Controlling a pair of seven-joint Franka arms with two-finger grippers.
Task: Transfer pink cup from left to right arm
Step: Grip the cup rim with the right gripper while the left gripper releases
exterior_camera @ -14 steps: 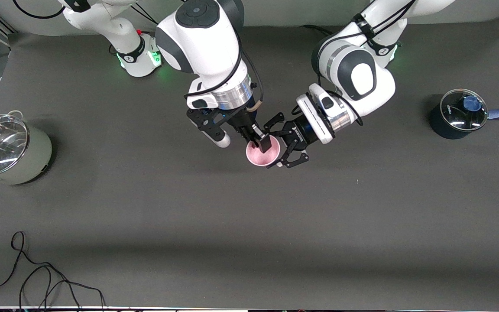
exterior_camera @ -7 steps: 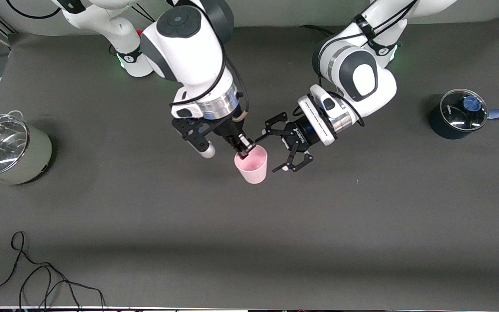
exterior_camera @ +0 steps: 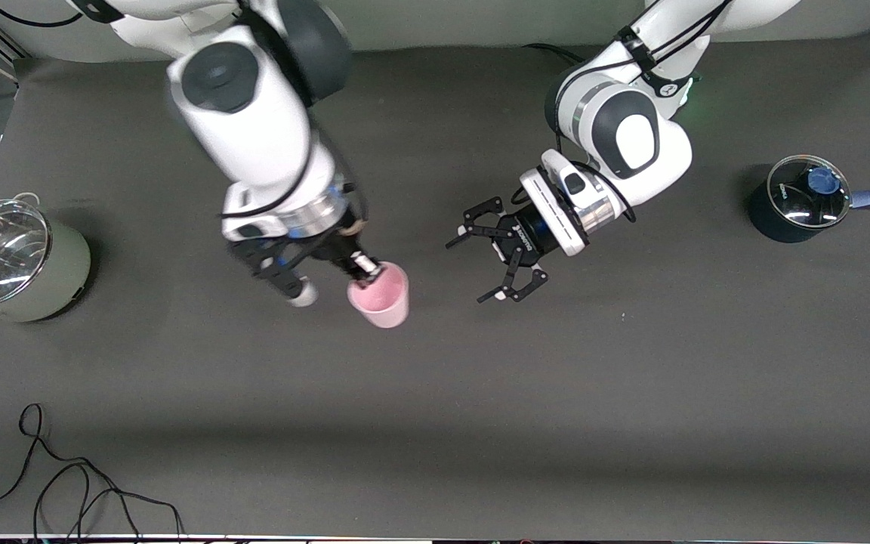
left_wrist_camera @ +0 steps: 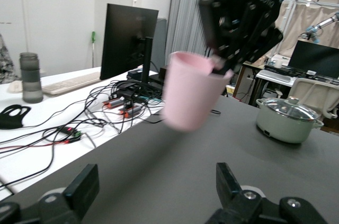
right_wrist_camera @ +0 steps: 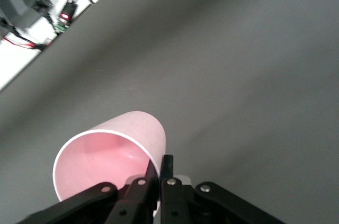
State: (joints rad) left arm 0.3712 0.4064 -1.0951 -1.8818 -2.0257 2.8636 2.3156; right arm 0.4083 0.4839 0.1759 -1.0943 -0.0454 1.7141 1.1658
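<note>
Pink plastic cup, small and plain with no handle, is held up in the air near the middle of the front frame, a little toward the right arm's end of the dark grey table. The cup is gripped by the right gripper, whose two black fingers are pinched shut on the cup's rim, one finger inside and one outside. In the right wrist view, the cup is seen at the lower left of the frame, tipped so that its open mouth is shown, and the thin wall is squeezed between the fingers.

The left gripper is seen just right of centre in the front frame, over bare table. Its black fingers are spread wide and nothing is held in them. It is kept well apart from the cup. In the left wrist view, the cup is seen in the middle of the frame, and it looks a bit blurred.

A pale green metal pot with a glass lid is seen at the left edge of the front frame. A dark round pot with a glass lid and a blue knob is seen at the right edge. A thin black cable is curled at the lower left corner.
</note>
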